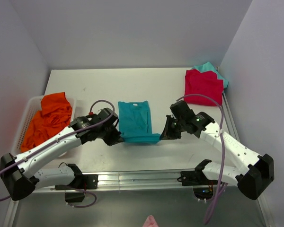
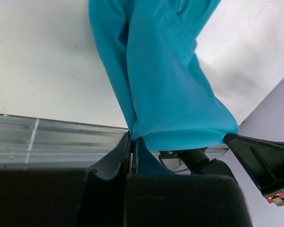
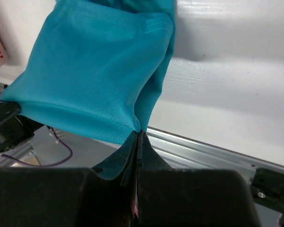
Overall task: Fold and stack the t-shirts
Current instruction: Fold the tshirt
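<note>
You have the teal-blue t-shirt (image 1: 135, 118) at the table's centre, narrowed into a strip with its collar toward 12 o'clock. Your left gripper (image 1: 114, 137) and right gripper (image 1: 165, 134) each pinch a near hem corner, jaws closed on cloth. This looks like the crosswise fold: carry both corners level toward 12 o'clock. The red t-shirt (image 1: 203, 85) lies at 2 o'clock.
</note>
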### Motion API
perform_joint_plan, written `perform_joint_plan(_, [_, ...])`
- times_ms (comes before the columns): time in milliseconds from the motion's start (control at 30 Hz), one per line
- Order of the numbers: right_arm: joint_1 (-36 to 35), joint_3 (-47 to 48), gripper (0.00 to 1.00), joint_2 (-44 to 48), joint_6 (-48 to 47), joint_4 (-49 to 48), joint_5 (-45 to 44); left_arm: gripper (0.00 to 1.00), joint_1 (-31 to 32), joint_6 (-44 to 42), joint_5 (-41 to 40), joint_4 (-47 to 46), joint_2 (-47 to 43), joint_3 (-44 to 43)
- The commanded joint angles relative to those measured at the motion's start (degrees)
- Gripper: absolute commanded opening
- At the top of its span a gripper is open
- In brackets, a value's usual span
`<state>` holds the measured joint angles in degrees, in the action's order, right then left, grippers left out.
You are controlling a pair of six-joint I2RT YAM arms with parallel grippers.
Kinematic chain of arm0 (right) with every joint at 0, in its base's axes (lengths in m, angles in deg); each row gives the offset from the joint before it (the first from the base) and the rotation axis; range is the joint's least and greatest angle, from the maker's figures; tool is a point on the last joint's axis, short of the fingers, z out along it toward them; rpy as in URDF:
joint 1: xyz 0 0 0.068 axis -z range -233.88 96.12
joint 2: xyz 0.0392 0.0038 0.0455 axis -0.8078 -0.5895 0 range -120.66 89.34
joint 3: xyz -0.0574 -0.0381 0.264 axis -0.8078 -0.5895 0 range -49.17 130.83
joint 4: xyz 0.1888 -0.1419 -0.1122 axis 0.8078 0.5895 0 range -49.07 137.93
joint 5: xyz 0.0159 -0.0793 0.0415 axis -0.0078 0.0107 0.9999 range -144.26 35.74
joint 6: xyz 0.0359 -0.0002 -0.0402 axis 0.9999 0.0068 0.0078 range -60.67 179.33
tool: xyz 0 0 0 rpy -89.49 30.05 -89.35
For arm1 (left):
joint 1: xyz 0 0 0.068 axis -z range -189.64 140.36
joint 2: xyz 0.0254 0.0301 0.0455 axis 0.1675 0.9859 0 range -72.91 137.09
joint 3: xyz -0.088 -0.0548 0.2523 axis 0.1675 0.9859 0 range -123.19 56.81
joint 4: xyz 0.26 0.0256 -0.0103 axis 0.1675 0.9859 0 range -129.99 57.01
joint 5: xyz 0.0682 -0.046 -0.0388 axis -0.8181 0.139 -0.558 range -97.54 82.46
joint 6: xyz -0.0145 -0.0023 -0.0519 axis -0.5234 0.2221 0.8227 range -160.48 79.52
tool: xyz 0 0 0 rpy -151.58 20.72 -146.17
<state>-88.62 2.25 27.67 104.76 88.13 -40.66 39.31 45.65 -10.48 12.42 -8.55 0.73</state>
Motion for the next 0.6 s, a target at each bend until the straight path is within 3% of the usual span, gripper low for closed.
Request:
perform_joint_plan(0, [0.5, 4.3, 0.0, -0.5, -1.6, 6.9, -4.6, 0.0, -0.3, 1.4, -4.0, 8.9, -0.2, -3.7])
perform_joint_plan(267, [0.6, 14.5, 0.0, -11.5, -3.9, 7.4, -6.0, 0.0, -2.4, -4.5, -3.9, 5.6, 8.7, -9.8])
perform_joint_plan(400, [1.6, 25.4, 0.0, -20.4, -6.8, 8.3, -7.4, 0.0, -10.2, -11.1, -1.5, 3.1, 14.3, -15.7])
perform_joint_plan(567, [4.1, 42.9, 0.0, -37.7, -10.4, 11.8, -8.6, 0.0, -19.5, -22.1, -0.1, 2.2, 30.5, -29.5])
